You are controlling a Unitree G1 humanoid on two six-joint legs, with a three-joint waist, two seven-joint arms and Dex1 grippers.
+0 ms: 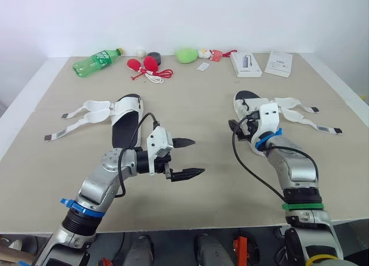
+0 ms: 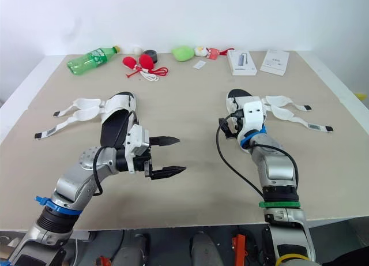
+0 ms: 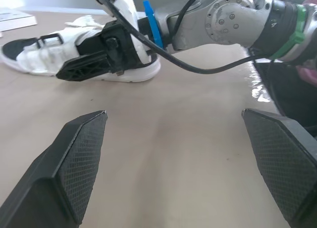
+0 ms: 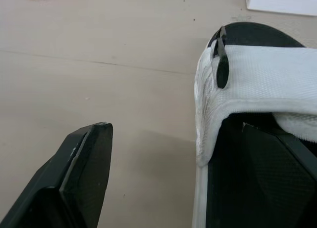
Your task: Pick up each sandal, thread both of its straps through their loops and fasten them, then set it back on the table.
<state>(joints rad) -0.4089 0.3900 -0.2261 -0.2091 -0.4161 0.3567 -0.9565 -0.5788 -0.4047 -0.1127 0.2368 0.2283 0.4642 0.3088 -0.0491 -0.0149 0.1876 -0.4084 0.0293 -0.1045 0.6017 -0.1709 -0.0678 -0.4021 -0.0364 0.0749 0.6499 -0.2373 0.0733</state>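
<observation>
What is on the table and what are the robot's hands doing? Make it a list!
Left sandal: white fabric sandal with black footbed, flat on the beige table, straps unfastened
Right sandal: matching white sandal, straps unfastened
Left gripper: open, over bare table
Right gripper: open, one finger inside right sandal, one outside

Left arm (image 1: pixel 95 188): bent at the elbow, with the forearm swung inward toward the robot's right. The left pincer (image 1: pixel 195 157) is pointed sideways toward the robot's right. Its two black fingers (image 1: pixel 183 142) are spread wide, one farther forward than the other.

Right arm (image 1: pixel 294 172): stretched forward, and the wrist (image 1: pixel 268 117) is kept in line with the forearm. The right pincer (image 1: pixel 236 126) is angled slightly inward, with its fingers (image 4: pixel 84 163) seen parted in the right wrist view.
</observation>
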